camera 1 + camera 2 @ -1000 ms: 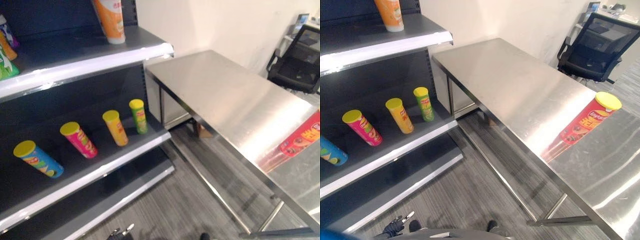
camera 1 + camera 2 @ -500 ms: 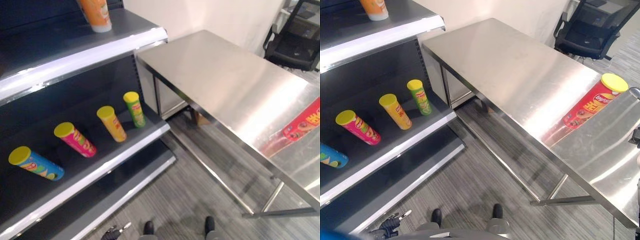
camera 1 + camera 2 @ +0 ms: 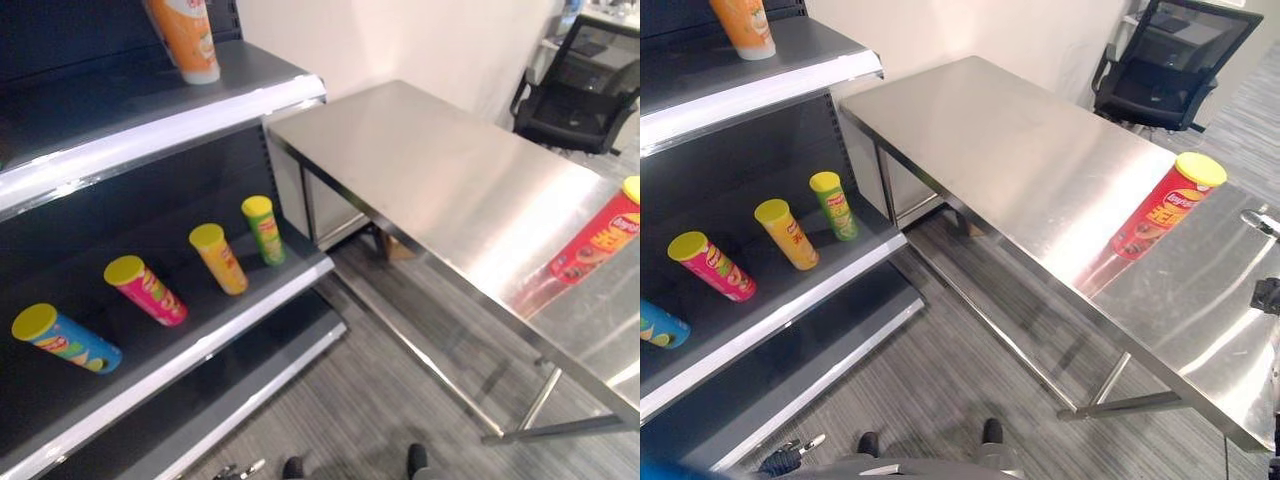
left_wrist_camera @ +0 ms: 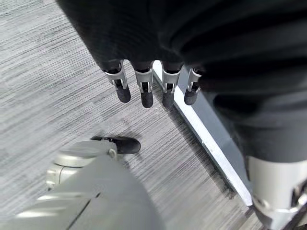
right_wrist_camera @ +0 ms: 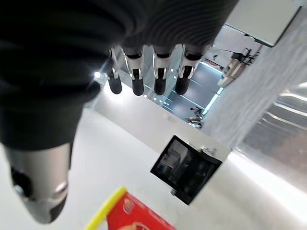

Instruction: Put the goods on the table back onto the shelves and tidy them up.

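Right wrist view: red can (image 5: pixel 134 215) was cut off at the frame edge, well past the right hand (image 5: pixel 144 76); fingers straight, apart, holding nothing
Left hand (image 4: pixel 144 86): fingers straight over grey carpet, empty
Red can (image 3: pixel 1155 208): yellow-lidded cylinder upright on the shiny steel table (image 3: pixel 1020 160)
Shelf (image 3: pixel 230 290): four yellow-lidded cans

Five chip cans (image 3: pixel 831 204): four on the shelves (image 3: pixel 790 290), one on the table (image 3: pixel 1020 160).

Little readable text anywhere. Red can (image 3: pixel 1164 206) on the tabletop (image 3: pixel 1040 170) carries a readable Lay's logo and illegible yellow lettering. Labels on the shelf (image 3: pixel 790 290) cans (image 3: pixel 788 235) are too small to make out.
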Available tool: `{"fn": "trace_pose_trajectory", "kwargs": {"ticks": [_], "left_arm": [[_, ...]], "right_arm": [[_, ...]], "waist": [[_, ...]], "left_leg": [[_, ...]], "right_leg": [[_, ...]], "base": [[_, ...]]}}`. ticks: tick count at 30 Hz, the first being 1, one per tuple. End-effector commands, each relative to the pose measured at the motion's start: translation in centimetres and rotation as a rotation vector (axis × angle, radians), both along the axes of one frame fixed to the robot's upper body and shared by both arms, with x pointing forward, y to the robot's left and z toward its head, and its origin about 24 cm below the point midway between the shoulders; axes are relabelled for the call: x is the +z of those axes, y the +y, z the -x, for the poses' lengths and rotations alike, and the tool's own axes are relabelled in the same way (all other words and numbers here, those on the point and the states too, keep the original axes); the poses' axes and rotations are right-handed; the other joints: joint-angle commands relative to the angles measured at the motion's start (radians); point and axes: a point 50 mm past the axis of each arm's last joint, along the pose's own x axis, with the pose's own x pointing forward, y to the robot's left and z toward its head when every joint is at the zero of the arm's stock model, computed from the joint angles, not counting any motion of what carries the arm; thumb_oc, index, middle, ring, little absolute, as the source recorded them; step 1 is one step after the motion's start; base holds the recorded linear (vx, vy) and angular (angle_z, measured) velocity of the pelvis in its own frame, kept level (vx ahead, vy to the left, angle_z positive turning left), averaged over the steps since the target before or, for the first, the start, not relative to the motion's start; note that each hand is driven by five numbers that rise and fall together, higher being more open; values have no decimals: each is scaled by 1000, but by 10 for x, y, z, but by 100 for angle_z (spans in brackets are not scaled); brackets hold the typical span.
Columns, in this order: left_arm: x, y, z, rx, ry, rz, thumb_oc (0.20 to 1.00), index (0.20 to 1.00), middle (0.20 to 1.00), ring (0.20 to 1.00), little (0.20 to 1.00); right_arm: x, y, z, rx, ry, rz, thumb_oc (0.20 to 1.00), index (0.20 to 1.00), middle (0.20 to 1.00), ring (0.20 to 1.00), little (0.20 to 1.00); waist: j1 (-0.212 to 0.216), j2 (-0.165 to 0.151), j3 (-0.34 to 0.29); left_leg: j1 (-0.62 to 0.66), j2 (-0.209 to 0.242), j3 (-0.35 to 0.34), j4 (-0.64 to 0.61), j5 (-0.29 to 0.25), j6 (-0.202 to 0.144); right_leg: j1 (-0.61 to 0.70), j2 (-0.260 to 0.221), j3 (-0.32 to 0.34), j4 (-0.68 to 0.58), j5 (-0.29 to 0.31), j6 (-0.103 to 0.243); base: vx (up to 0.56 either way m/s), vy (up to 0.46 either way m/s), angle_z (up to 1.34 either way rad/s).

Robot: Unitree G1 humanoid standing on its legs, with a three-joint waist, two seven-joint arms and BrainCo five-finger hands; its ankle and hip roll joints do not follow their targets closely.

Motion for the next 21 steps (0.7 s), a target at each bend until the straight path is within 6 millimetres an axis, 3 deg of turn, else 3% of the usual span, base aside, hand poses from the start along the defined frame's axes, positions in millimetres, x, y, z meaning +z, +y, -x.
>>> {"fn": "trace_pose_trajectory", "kwargs": {"ticks": [1,9,21], "left_arm": [[6,10,-11,-65,-21,-45,1000,1000,1000,1000,1000],[5,9,-6,-64,-9,-38,1000,1000,1000,1000,1000],[3,5,-4,-72,-1,-36,1000,1000,1000,1000,1000]], "right_arm": [[39,2,-10,43,-76,91,1000,1000,1000,1000,1000],[40,6,-33,78,-19,88,1000,1000,1000,1000,1000],[48,6,-46,52,8,130,1000,1000,1000,1000,1000]], "waist": [[27,-2,13],[55,1,17],[71,2,16]], "left_leg": [[-34,-31,86,44,-57,36],[-40,-23,67,42,-40,24],[-38,-17,55,34,-32,16]], "right_leg": [[36,64,-80,81,-202,-39],[54,76,-99,67,-210,-49],[69,85,-122,53,-212,-55]], "base": [[-2,-41,4],[-3,-31,5],[9,-17,7]]}}
